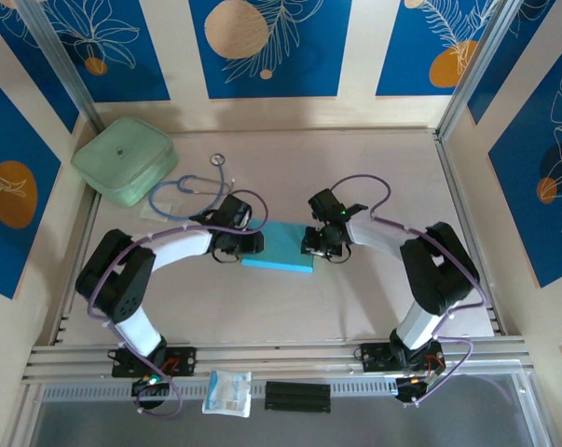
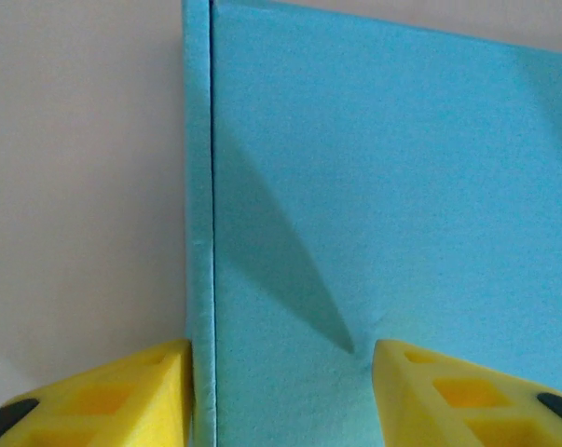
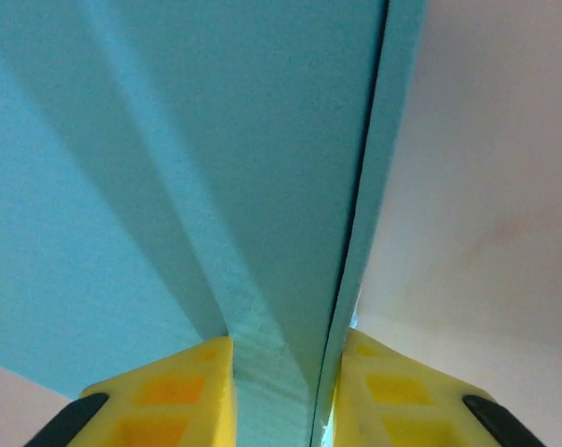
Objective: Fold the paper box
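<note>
Top external: high, behind the arm bases, looks down and far over the whole table. Left wrist: very close, past left fingers, at paper box left edge. Right wrist: equally close, past right fingers, at its right edge. All three views share the box.

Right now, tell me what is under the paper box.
The paper box rests on the pale table, with tabletop showing along its near and far edges. Whatever is directly beneath it is covered, so I cannot tell.

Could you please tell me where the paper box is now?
In the top view, the paper box lies flat near the middle, between the left end effector and right end effector.
</note>
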You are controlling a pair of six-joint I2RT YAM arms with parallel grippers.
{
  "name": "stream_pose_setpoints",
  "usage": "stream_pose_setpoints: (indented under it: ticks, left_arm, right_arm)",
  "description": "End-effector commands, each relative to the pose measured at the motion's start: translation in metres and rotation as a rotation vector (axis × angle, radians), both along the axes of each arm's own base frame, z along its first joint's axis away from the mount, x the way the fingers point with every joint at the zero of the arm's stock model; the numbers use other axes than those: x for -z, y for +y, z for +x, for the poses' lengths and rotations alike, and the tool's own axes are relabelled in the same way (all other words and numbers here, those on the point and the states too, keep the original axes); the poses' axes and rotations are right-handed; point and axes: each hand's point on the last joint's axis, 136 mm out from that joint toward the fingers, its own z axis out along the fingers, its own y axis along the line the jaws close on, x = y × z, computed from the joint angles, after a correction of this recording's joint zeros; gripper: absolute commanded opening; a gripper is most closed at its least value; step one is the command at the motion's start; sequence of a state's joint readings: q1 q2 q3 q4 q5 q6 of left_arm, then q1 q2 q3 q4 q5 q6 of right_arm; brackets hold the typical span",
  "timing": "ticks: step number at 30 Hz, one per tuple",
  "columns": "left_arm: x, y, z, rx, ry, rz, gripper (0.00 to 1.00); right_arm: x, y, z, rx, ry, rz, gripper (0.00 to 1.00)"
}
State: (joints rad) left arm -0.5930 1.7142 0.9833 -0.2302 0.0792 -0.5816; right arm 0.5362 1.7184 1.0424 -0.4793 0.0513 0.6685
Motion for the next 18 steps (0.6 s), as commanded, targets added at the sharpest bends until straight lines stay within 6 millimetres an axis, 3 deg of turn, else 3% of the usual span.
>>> stream_pose_setpoints:
  ticks: [1,6,9,13,18]
  left_arm:
    - [-0.031,-0.039,0.057,0.050,-0.166,-0.098,0.50]
    - [-0.038,-0.036,0.135,-0.015,-0.286,-0.036,0.48]
    - [-0.041,-0.042,0.168,-0.027,-0.316,-0.062,0.48]
    - [-0.035,-0.041,0.190,-0.038,-0.312,-0.017,0.55]
    - [-0.030,-0.034,0.189,-0.070,-0.279,-0.017,0.63]
  right_arm:
    - [-0.027,0.035,0.072,-0.050,-0.190,0.110,0.25]
    - [-0.034,0.035,0.144,-0.053,-0.267,0.073,0.25]
    - [-0.037,0.030,0.172,-0.037,-0.290,0.058,0.26]
    - [-0.028,0.020,0.193,-0.036,-0.279,0.033,0.31]
    - [-0.028,0.010,0.200,-0.097,-0.295,-0.005,0.52]
